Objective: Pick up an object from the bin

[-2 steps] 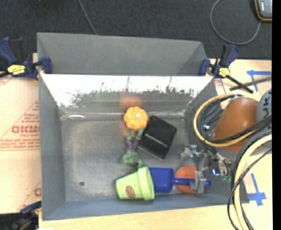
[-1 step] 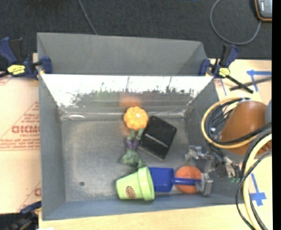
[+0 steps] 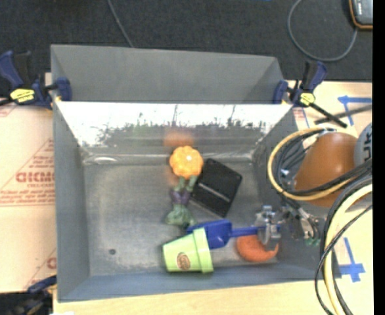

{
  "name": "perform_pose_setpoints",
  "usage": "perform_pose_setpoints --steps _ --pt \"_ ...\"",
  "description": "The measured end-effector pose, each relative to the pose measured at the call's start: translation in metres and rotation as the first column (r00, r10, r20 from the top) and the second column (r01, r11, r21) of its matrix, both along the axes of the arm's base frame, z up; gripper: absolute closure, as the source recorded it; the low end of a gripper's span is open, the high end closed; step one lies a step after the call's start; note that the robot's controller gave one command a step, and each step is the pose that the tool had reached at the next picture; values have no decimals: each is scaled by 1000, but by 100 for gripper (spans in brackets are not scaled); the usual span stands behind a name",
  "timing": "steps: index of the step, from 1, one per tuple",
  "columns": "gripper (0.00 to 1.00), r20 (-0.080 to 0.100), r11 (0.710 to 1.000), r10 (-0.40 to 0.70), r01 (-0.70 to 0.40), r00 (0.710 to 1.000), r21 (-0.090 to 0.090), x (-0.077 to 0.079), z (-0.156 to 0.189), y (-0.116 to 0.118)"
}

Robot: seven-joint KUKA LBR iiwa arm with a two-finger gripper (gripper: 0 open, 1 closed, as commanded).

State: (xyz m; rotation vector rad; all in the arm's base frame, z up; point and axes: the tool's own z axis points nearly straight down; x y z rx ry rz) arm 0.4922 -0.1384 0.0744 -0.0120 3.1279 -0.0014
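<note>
Gripper: we see the gripper (image 3: 269, 227) low inside the bin (image 3: 71, 195), close to its near right corner in the view, just below the arm's orange cover (image 3: 327, 166).
Grip: we cannot tell whether it is released or clenched, nor whether it grasps anything.
Blue scoop (image 3: 213, 233): its thin handle runs right up to the gripper. Its bowl lies away from the gripper, toward the view's left.
Orange lump (image 3: 255, 249): a flat, rounded piece just below the gripper in the view, beside the scoop's handle. We cannot tell whether they touch.
Green cup (image 3: 187, 253): on its side, past the scoop's bowl from the gripper and touching that bowl.
Black block (image 3: 215, 186): up and left of the gripper, apart from it.
Flower toy (image 3: 186, 163): orange head on a purple and green stem, beyond the block, farthest from the gripper.
</note>
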Motion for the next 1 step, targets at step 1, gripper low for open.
perform_pose_setpoints --steps 1 --pt "100 0 1000 1 -1 1000 0 0 0 0"
